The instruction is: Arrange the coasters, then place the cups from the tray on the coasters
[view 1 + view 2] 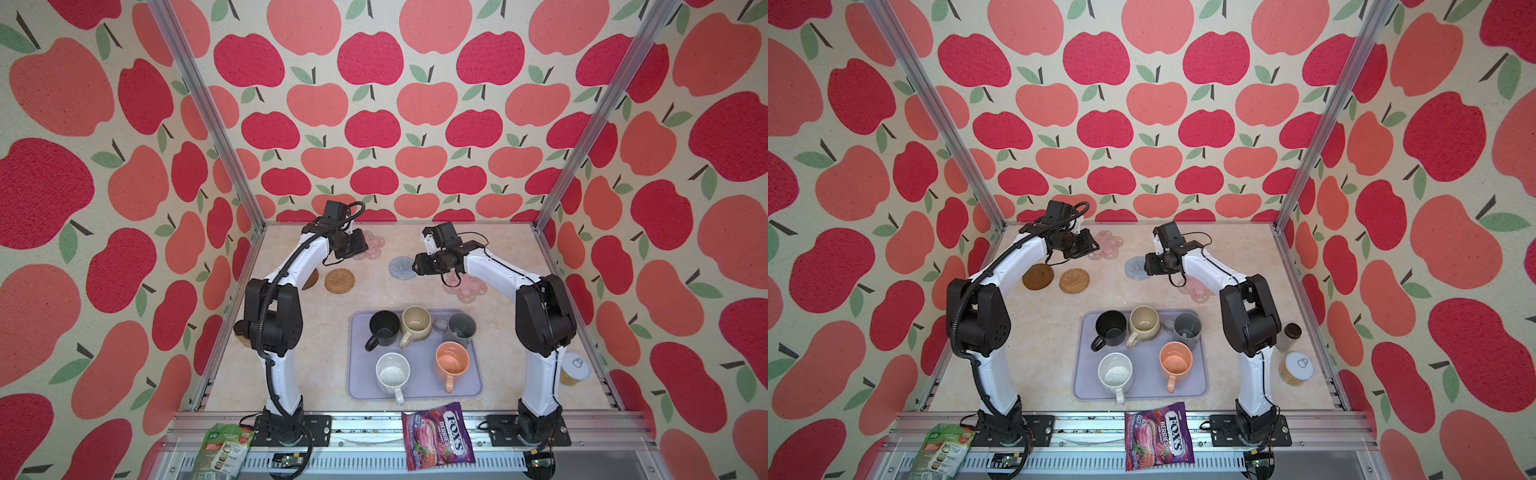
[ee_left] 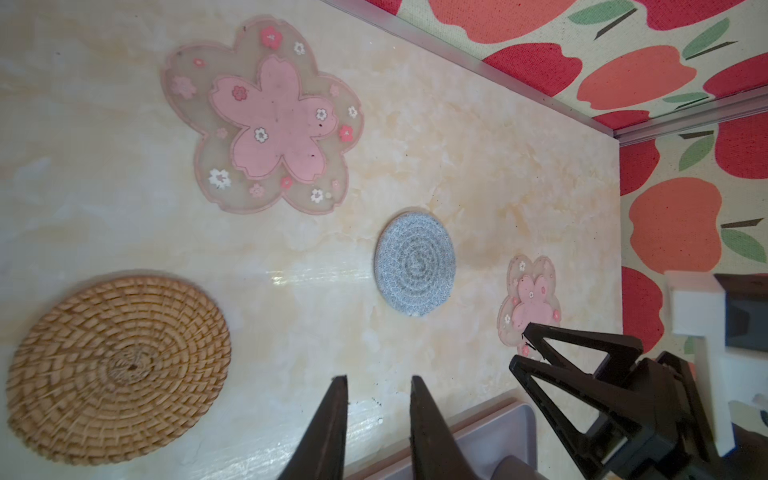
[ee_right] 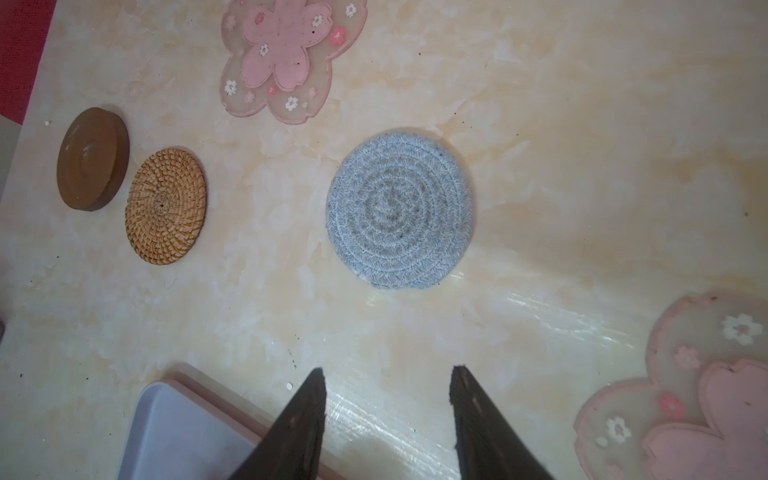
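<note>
Candy bag [image 1: 438,436], orange cup [image 1: 452,360] on tray [image 1: 424,382], grey-blue coaster [image 1: 401,269] beyond

Your left arm [image 1: 301,259] and right arm [image 1: 494,270] match: rounded white link shells between bulky black joint housings [image 1: 274,316]; each rises from a flat black base plate [image 1: 291,428]; a ribbed black conduit [image 1: 271,386] runs along the left arm, while the right carries only thin black cables [image 1: 473,235]; a black camera box [image 1: 334,210] sits at each wrist, the right with a white bracket [image 1: 429,241]; your fingers [image 3: 299,424] are dark, matte, tapering wedges.
</note>
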`<state>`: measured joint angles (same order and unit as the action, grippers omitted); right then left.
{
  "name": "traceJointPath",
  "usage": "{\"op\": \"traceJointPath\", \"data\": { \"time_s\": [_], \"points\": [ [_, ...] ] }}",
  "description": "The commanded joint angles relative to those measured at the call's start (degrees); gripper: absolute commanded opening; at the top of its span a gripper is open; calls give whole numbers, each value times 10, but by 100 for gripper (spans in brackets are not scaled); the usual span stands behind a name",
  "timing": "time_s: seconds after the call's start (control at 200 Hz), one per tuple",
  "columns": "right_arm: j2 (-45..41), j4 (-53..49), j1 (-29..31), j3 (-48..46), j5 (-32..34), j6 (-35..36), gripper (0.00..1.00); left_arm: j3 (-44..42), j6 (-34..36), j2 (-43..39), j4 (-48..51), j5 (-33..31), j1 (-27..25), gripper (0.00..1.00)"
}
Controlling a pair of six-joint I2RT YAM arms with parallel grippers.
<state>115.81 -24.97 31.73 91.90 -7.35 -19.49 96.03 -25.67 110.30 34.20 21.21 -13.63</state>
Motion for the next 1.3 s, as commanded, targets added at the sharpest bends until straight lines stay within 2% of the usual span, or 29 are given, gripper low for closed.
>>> {"op": "traceJointPath", "data": {
  "time_s": [0.0,0.2,0.365,0.926,1.296],
  "points": [
    [33,8,8,39,-13,-18,42,-48,25,-38,8,-18,19,28],
    [99,0,19,101,-22,-29,24,-128,26,-100,-6,-17,57,29],
    [136,-4,25,136,-19,-36,19,-169,25,-126,-18,-13,81,29],
    [241,-52,27,238,-11,-51,9,-204,25,-131,-37,8,112,29],
    [247,-81,18,231,12,-41,8,-191,15,-108,-41,16,114,29]
  ]
}}
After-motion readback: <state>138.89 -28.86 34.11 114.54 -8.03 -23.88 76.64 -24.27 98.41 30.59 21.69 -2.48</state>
